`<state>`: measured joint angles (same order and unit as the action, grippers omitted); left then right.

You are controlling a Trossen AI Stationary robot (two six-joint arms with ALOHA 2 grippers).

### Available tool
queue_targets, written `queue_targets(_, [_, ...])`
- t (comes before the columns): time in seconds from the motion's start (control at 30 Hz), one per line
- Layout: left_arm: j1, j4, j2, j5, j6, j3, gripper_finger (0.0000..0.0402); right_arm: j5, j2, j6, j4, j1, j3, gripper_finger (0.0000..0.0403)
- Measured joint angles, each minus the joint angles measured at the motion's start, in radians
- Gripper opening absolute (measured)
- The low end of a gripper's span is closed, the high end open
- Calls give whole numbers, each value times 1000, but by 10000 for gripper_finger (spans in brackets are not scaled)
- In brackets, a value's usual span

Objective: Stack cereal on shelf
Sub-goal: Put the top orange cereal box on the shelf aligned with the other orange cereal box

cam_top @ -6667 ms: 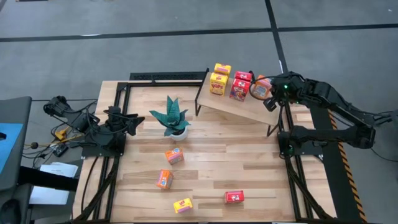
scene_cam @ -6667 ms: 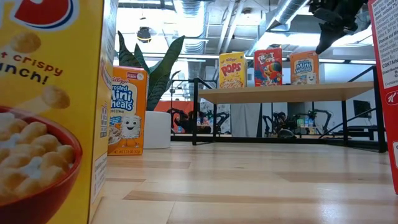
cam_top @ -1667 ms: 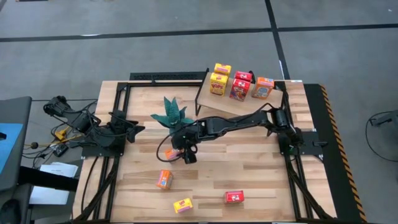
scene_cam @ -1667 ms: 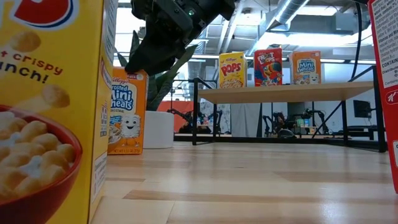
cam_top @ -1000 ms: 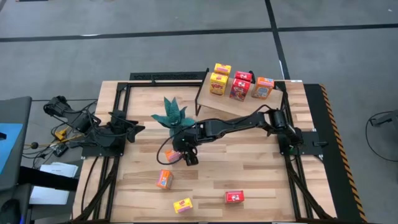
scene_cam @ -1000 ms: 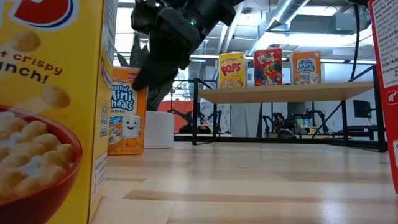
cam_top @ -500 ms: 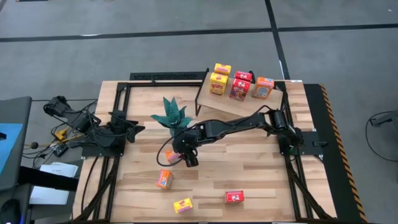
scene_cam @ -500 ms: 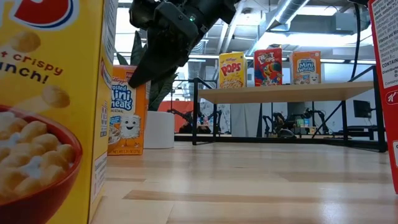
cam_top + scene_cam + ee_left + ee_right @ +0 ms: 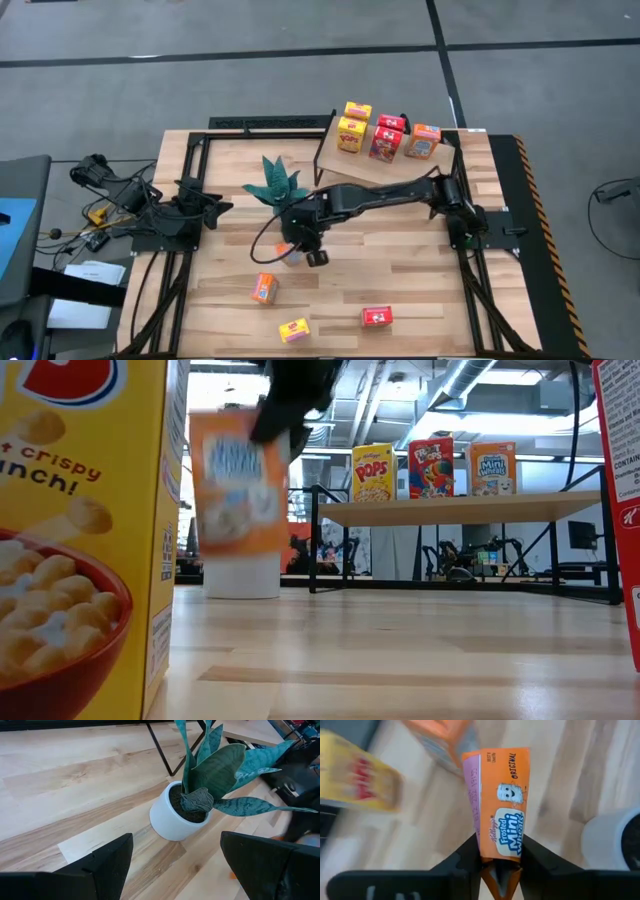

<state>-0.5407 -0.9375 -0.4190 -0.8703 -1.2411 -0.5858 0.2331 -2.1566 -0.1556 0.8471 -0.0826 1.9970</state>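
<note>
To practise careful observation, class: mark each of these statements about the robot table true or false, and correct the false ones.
1. The right gripper is shut on the orange box. True.
2. That orange box stands on the tabletop. False: in the low view it is lifted clear of the wood.
3. The shelf carries five boxes. True: two yellow, two red, one orange.
4. The left gripper holds the plant. False: its fingers stand open, apart from the plant in its white pot.
5. A red box lies on the tabletop near the front edge. True.
6. No yellow box remains on the tabletop. False: a yellow box lies near the front edge.
</note>
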Motion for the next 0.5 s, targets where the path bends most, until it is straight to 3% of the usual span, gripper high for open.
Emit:
queue_targets(0.27, [0, -1, 0, -2, 14, 0, 293, 10, 239, 70, 246, -10, 11, 128])
queue_targets(0.37, [0, 0, 0, -6, 14, 0, 293, -98, 370, 109, 333, -25, -12, 126])
queue_targets(0.5, [0, 6, 0, -7, 14, 0, 293, -238, 573, 226, 365, -44, -152, 123])
